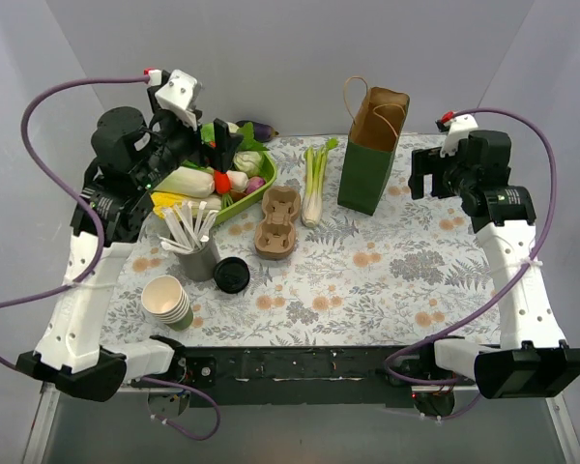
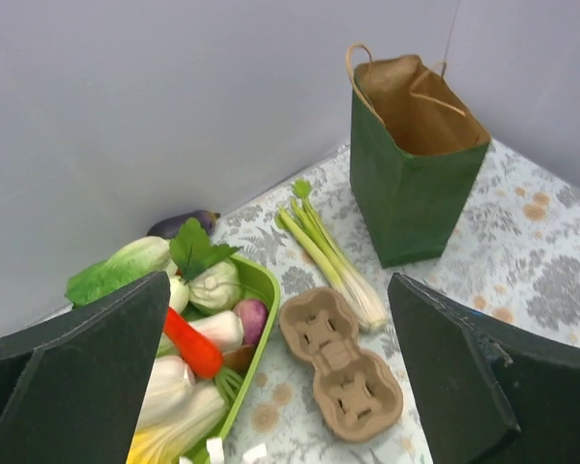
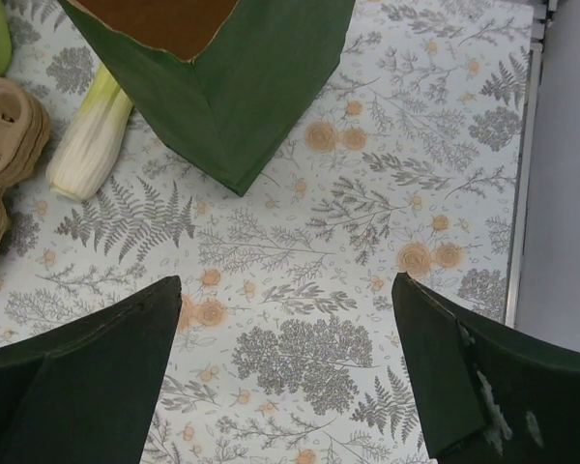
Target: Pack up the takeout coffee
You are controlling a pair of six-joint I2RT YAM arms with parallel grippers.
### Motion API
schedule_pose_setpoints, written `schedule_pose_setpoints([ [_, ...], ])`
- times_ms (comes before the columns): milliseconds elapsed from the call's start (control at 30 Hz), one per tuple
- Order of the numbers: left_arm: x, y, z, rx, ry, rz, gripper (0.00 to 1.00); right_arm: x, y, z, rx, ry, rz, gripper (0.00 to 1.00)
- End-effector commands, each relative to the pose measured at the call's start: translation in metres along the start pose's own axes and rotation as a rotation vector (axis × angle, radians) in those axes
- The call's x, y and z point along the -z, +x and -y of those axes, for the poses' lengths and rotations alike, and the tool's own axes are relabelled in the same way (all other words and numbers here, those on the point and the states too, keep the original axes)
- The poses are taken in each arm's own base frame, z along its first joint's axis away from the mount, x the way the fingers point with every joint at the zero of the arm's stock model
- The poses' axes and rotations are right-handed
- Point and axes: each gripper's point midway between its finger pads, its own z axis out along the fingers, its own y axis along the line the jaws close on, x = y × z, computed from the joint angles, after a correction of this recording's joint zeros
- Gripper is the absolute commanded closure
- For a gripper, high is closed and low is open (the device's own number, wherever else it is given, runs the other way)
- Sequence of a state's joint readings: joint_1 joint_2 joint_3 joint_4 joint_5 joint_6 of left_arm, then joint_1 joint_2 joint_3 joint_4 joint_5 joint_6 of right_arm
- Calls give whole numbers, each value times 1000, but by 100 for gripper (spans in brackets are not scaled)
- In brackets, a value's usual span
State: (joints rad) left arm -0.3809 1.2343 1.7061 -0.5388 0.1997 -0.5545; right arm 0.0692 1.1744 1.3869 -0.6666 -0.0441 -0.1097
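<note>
Top external view, working outward from my near edge: the stack of nested green cups (image 1: 168,300) comes first, well to the left of the green paper bag (image 1: 368,179) and much nearer to me than it. A little farther back is a round black lid. It lies on the floral surface (image 1: 387,280), left of the bag and nearer than it, well apart from it. Nothing grips it. Just beside it, farther from the bag, is the grey cup of white sticks (image 1: 201,259).

Next comes the cardboard cup carrier (image 1: 277,224), left of the bag and lying flat. Between the carrier and the bag lies a bunch of green onions (image 1: 314,184). The lime tray (image 1: 251,201) of vegetables is farther left of the bag than the carrier.

The bag stands upright with its mouth open. My right pincer (image 3: 286,282) hangs above bare surface just right of the bag, fingers spread wide, holding nothing. My left pincer (image 2: 278,282) is raised over the tray, far left of the bag, also spread and unloaded.

Farthest back, an eggplant (image 1: 258,128) lies left of the bag.
</note>
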Motion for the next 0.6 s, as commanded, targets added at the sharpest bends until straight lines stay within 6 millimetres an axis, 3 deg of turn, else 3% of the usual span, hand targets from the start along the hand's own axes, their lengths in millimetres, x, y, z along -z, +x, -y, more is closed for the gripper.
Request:
schedule_pose_setpoints([
  [0, 27, 61, 11, -19, 63, -293, 2, -6, 2, -15, 47, -108, -9, 2],
  [67, 40, 80, 12, -5, 55, -376, 2, -5, 3, -24, 166, -186, 10, 2],
  [133, 54, 92, 13, -3, 48, -432, 2, 0, 8, -47, 275, -336, 41, 2],
  [333, 83, 119, 15, -11, 48, -572, 2, 4, 26, -96, 369, -555, 46, 4],
  [567, 114, 145, 38, -24, 168, -708, 6, 11, 50, -140, 458, -696, -3, 14],
])
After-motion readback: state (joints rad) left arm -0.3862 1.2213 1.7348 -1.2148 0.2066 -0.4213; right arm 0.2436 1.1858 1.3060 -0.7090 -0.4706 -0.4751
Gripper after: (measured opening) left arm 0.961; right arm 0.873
